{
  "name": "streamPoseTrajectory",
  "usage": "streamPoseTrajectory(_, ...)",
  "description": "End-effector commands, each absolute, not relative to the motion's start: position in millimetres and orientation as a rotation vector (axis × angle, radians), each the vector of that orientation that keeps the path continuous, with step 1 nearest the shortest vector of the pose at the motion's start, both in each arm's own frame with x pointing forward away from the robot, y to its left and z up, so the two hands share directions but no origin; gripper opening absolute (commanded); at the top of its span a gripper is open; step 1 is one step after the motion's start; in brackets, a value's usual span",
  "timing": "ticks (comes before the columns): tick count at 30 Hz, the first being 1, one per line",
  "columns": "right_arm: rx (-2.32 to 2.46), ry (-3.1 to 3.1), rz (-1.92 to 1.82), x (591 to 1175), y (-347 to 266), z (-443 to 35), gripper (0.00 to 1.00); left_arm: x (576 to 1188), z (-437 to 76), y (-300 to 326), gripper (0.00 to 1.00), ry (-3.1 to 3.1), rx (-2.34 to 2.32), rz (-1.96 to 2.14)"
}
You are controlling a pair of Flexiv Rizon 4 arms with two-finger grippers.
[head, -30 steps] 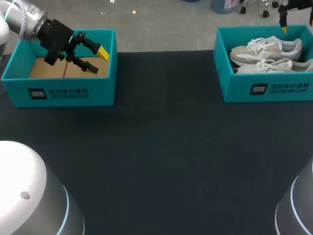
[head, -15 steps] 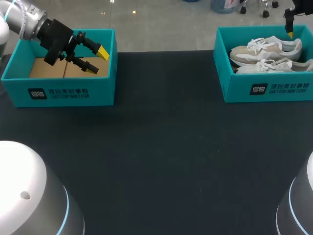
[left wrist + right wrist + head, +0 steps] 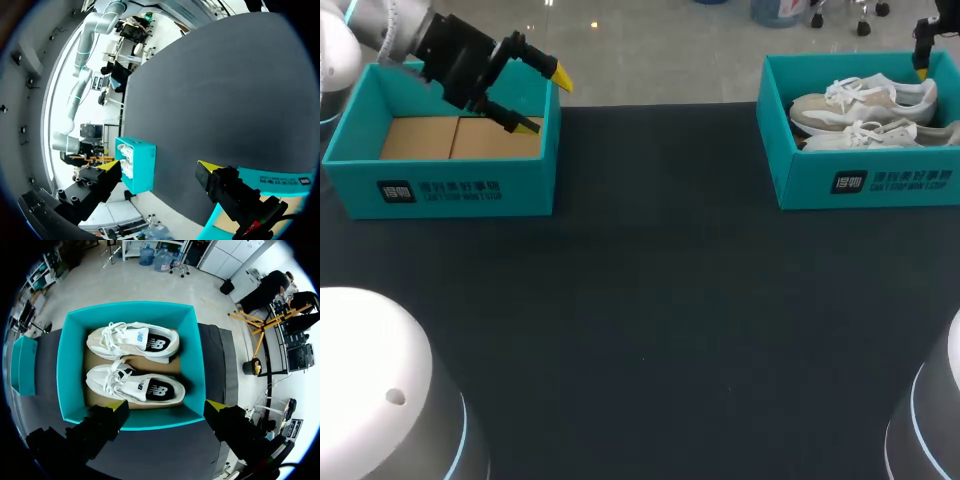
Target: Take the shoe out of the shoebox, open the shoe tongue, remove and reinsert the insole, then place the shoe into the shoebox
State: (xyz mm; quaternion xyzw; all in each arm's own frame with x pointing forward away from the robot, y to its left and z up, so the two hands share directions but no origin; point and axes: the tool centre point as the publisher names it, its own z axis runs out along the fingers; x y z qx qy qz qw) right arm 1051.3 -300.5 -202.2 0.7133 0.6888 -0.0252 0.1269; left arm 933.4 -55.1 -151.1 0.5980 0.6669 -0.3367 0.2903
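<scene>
Head view shows two teal boxes on the dark worktop [image 3: 640, 300]. The left box [image 3: 445, 170] shows only its brown cardboard floor. The left end effector [image 3: 535, 95] hangs over that box's back corner, its two yellow-tipped fingers spread wide, holding nothing. The shoebox [image 3: 860, 180] on the right has two white shoes [image 3: 865, 100] lying side by side in it. The right end effector [image 3: 922, 68] shows only one yellow tip above the far rim. Left wrist view looks across the worktop to the shoebox [image 3: 137, 165], with the open fingers far from it. Right wrist view looks straight down on the shoes [image 3: 132, 342] in the shoebox [image 3: 70, 370]; the right end effector [image 3: 167, 412] is wide open and holds nothing. Shoes in the box could mean an early stage, or that the shoe is already back inside.
</scene>
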Motion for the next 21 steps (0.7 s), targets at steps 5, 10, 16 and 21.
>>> streamPoseTrajectory(5,1.996,2.062,-0.009,1028.3,-295.5,-192.8,1.0,925.4,-137.1,-55.2,1.0,2.146,0.65,-0.768)
streamPoseTrajectory(10,1.996,2.062,-0.009,1028.3,-295.5,-192.8,1.0,925.4,-137.1,-55.2,1.0,2.146,0.65,-0.768)
streamPoseTrajectory(16,1.996,2.062,-0.009,1028.3,-295.5,-192.8,1.0,925.4,-137.1,-55.2,1.0,2.146,0.65,-0.768)
streamPoseTrajectory(21,2.007,2.095,-0.021,1022.0,-292.3,-191.1,1.0,940.3,-124.3,-67.2,1.0,2.477,0.141,-0.62)
